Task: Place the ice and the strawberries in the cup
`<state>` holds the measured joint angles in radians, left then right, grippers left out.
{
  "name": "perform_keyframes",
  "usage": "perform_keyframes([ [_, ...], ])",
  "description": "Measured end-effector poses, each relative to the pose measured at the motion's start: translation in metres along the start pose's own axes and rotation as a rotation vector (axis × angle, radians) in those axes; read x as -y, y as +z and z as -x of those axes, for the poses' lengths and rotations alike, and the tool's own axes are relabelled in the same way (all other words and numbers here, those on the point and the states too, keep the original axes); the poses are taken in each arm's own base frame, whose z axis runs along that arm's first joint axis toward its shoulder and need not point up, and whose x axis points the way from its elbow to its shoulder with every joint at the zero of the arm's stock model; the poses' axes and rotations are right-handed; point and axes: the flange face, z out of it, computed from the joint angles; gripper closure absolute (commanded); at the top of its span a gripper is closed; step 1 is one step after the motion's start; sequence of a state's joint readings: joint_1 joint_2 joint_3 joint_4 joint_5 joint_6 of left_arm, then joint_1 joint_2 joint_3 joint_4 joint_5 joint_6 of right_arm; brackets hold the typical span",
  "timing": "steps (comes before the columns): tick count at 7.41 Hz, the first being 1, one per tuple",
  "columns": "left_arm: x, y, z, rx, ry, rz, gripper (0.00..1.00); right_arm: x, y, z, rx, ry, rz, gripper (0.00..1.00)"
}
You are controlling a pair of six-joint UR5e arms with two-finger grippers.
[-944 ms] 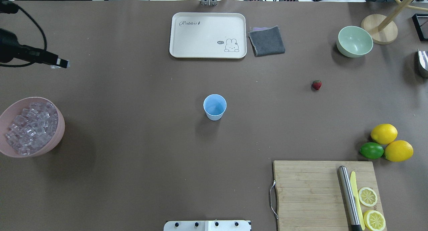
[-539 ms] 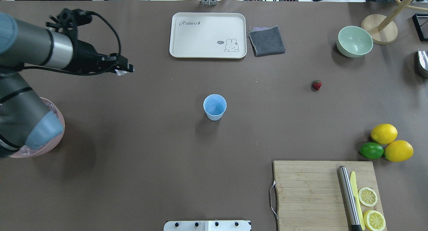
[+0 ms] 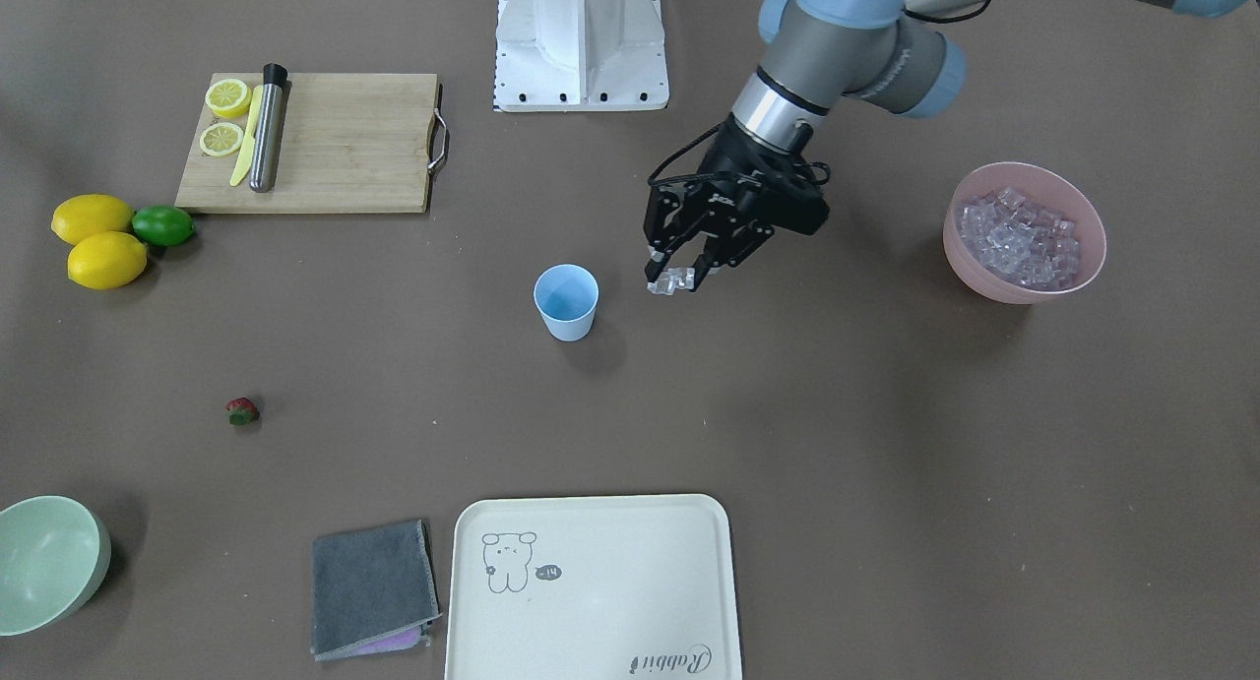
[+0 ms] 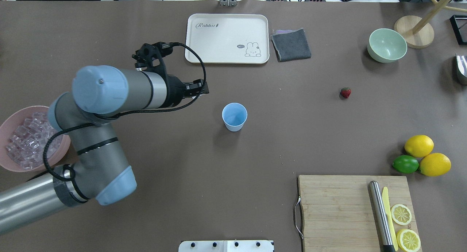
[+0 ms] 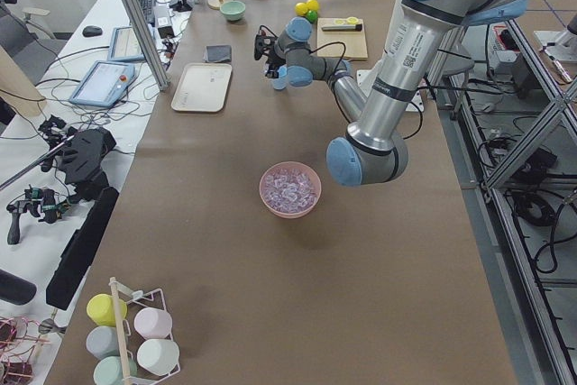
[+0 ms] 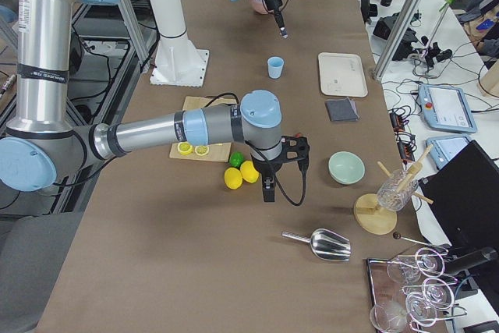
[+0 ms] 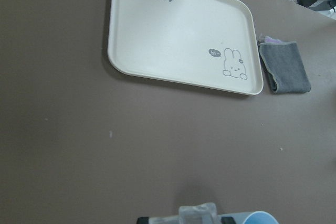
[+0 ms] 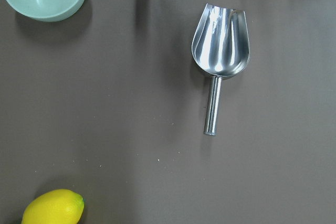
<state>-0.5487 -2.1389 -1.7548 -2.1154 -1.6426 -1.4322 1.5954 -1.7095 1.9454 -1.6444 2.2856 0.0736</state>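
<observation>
Now, left gripper (image 3: 672, 278): pinching a small clump of ice (image 3: 673, 284) between its two fingertips. It hangs up in the air and does not touch the tabletop (image 3: 787, 414).
Left wrist view: the clear clump shows at the bottom edge, and a bit of blue rim shows just to its right.
Cup (image 3: 566, 301): stands upright in the middle of the tabletop, just to the right of the left gripper. It is light blue, with its mouth facing up.
Pink bowl (image 3: 1014, 292): sits at the left end of the tabletop, well apart from the cup. It is full of many more clear cubes.
Strawberry (image 4: 345, 92): lies on the bare tabletop to the right of the cup, well apart from it. It is red with a green top.
Right gripper (image 6: 267, 195): shows only in the side view, so I cannot tell if it is spread or pressed together. It hangs over the right end of the tabletop, just beside the lemons (image 4: 419, 146) and the lime (image 4: 405, 164).
Scoop (image 8: 220, 40): a shiny metal one, lying flat on the tabletop in the right wrist view.
Green bowl (image 4: 386, 45): far right, beyond the strawberry.
Tray (image 4: 226, 38): on the far side, with a grey cloth (image 4: 290, 45) just to its right.
Cutting board (image 4: 339, 208): near right, with lemon slices on it.
</observation>
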Motion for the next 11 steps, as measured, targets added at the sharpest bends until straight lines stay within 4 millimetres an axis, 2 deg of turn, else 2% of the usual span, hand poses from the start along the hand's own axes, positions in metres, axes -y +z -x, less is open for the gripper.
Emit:
perform_keyframes([
  [1,-0.018,0.012,-0.022,0.019,-0.014,-0.028,1.00,0.000,0.000,0.000,0.000,0.000,0.000,0.00],
  [2,-0.032,0.025,-0.035,0.034,-0.022,-0.050,1.00,0.000,0.000,0.000,0.000,0.000,0.000,0.00],
  [5,-0.058,0.054,-0.070,0.049,-0.020,-0.096,1.00,0.001,0.001,0.001,0.001,-0.002,0.001,0.00],
  [7,-0.062,0.060,-0.073,0.056,-0.012,-0.108,1.00,0.000,0.002,0.001,0.002,-0.001,0.004,0.00],
  [10,-0.069,0.064,-0.063,0.072,0.000,-0.101,1.00,0.000,0.002,0.000,0.002,0.000,0.005,0.00],
  [11,-0.072,0.066,-0.059,0.077,0.003,-0.098,0.92,0.000,0.002,0.000,0.002,0.000,0.005,0.00],
])
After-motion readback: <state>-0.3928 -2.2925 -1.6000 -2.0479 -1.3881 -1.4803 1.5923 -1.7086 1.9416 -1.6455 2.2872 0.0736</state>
